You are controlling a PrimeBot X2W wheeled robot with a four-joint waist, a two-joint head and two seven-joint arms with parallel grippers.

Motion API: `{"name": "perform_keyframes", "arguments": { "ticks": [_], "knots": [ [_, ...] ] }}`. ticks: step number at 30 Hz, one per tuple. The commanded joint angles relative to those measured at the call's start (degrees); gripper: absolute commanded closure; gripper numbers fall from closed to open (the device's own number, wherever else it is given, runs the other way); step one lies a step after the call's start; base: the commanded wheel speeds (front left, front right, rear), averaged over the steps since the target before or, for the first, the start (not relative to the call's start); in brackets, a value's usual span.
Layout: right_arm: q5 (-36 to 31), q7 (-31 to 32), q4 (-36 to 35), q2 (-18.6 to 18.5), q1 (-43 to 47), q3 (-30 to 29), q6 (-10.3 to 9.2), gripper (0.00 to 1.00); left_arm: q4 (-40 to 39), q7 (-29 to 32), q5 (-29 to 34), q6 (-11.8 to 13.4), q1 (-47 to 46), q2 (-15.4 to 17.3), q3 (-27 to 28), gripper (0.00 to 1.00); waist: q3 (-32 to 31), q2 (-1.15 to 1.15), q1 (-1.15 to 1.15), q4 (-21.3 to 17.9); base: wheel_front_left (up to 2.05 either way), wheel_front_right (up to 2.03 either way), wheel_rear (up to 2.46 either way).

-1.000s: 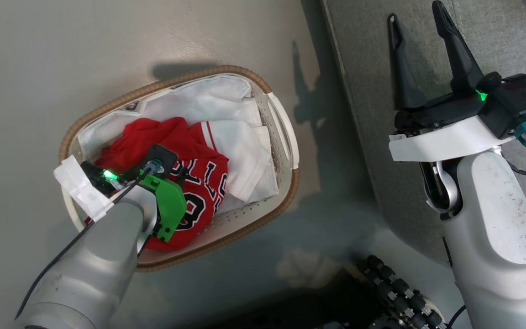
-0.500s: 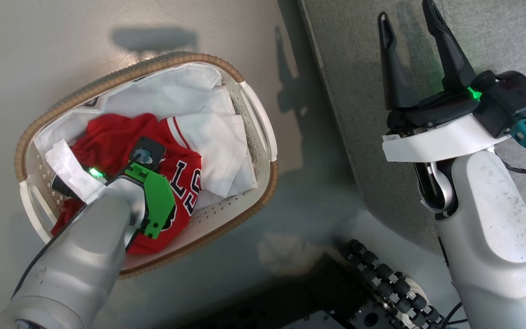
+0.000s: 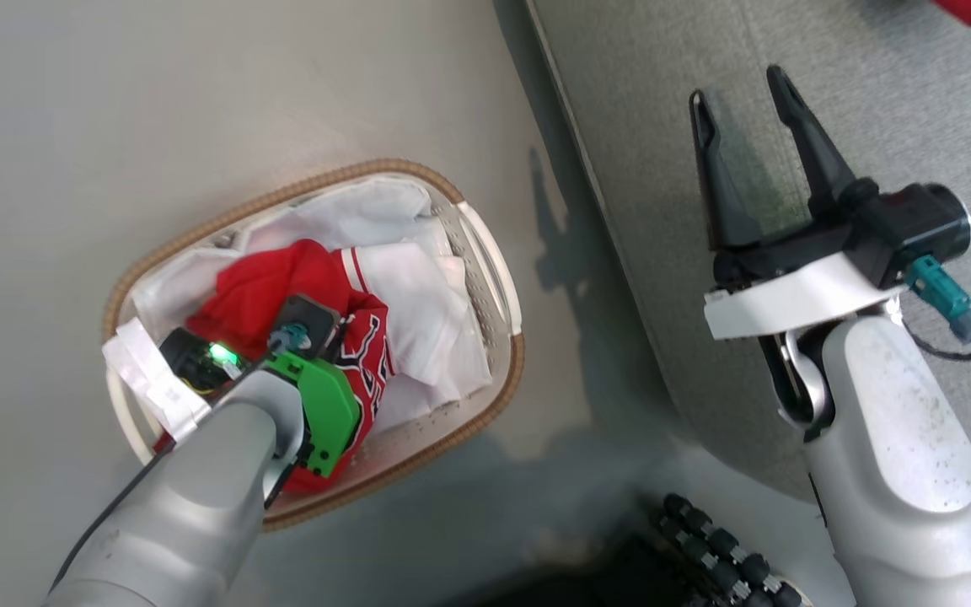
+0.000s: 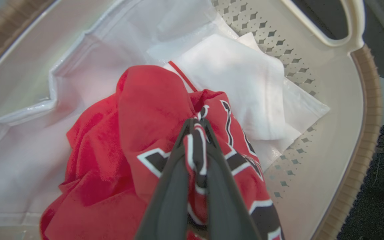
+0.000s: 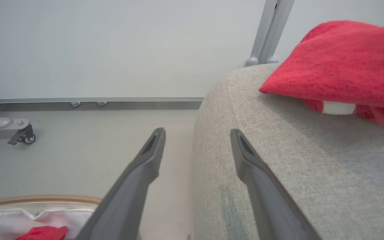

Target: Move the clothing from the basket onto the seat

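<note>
The oval basket (image 3: 325, 173) stands on the floor left of the grey seat (image 3: 873, 110). Inside it lies the red jersey (image 3: 283, 287) with black-and-white lettering, on a white cloth liner (image 3: 426, 312). In the left wrist view my left gripper (image 4: 197, 125) is shut on a bunched fold of the jersey (image 4: 145, 110), inside the basket. My right gripper (image 3: 737, 88) hovers open over the seat's edge, with nothing between its fingers. A plain red garment with white trim (image 5: 345, 60) lies on the seat (image 5: 312, 166).
My left arm's wrist with its green cover (image 3: 321, 413) hides the left fingers in the head view. My base's black rollers (image 3: 721, 548) sit at the bottom edge. A castor (image 5: 25, 136) and a metal post (image 5: 272, 30) stand by the wall.
My left gripper has shut on the jersey, and the cloth has bunched up towards it. The right gripper has stayed open. The head camera has shifted.
</note>
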Motion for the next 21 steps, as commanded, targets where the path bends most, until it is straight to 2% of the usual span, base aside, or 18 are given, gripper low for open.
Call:
{"name": "perform_keyframes", "arguments": {
  "ticks": [1, 7, 13, 21],
  "knots": [
    [-0.91, -0.01, 0.67, -0.18, 1.64, -0.38, -0.08, 0.00, -0.43, -1.35, -0.60, -0.12, 1.36, -0.11, -0.53, 1.00, -7.50, 0.00, 0.00, 2.86, 0.00, 0.00, 0.00],
    [-3.54, -0.01, 2.92, -0.19, 5.89, -1.63, -0.08, 0.00, -2.35, -5.57, -2.11, -0.12, 3.72, -0.70, -0.90, 1.00, -17.04, 0.00, 0.00, 5.72, 0.00, 0.00, 0.00],
    [-5.42, -0.01, 4.92, -0.20, 10.75, -2.49, -0.08, 0.00, -6.04, -7.00, -1.01, -0.12, 5.34, 0.25, -0.56, 1.00, -26.23, 0.00, 0.00, 8.41, 0.00, 0.00, 0.00],
    [-6.04, -0.01, 6.90, -0.20, 16.67, -2.25, -0.08, 0.00, -20.34, -6.93, 3.95, 1.83, 7.12, 3.58, 3.63, 1.00, -36.20, 0.00, 0.00, 10.88, 0.00, 0.00, 0.00]
  ]
}}
